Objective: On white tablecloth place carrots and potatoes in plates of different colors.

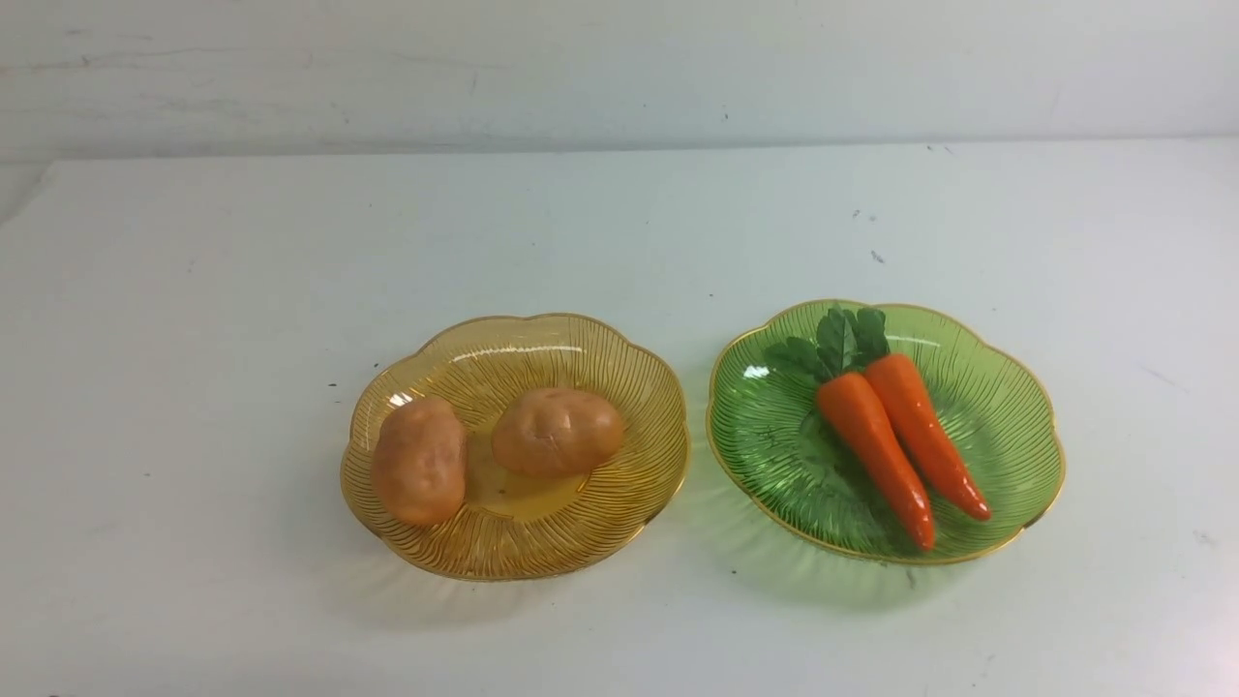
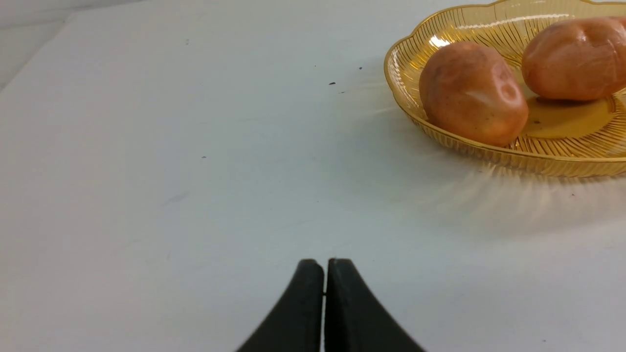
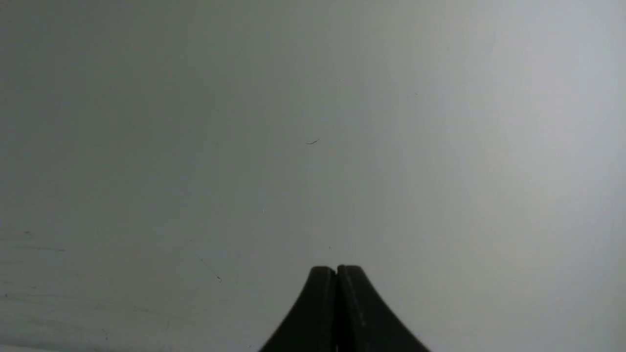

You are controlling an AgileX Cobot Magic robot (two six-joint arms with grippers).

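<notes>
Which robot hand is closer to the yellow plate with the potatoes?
Left. The left gripper, shut, sits over bare cloth with the yellow plate and potatoes in its camera's view. The right gripper, also shut, sees only bare surface, no plate.

You find no readable text, label, brand, number or sign anywhere in these views; only small dark specks mark the white tablecloth.

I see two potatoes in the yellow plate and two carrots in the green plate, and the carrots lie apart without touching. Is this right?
Not quite. In the front view the two carrots lie side by side and touch inside the green plate. The rest holds: both potatoes sit in the yellow plate.
</notes>
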